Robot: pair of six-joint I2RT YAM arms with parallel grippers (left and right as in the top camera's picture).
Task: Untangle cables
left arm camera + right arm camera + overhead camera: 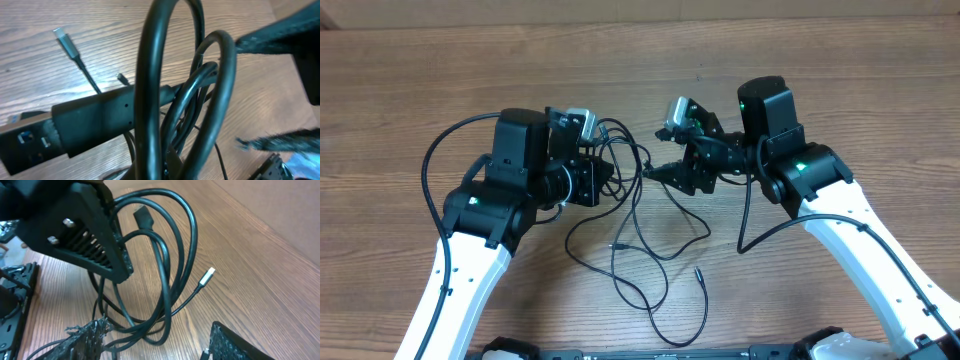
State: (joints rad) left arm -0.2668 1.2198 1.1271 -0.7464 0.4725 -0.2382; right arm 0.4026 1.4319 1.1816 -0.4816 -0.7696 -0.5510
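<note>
The cables (148,75) look light, limp and smooth-jacketed. They should bend into any loop but slide through a loose pinch, so I judge the best hold is on a bare run of cord close to the knot, not on the small plugs. The bundle hangs between the two arms above the tabletop (400,80). The left tool (605,170) is clenched and seems to hold the raised loops. The right tool (655,172) stands released, its jaws spread with strands passing between them. The knot itself has no single axis, and its loops stand roughly upright. The loose tails trail from it toward the robot's base, ending in a silvery plug (206,277) that lies flat on the wood.
</note>
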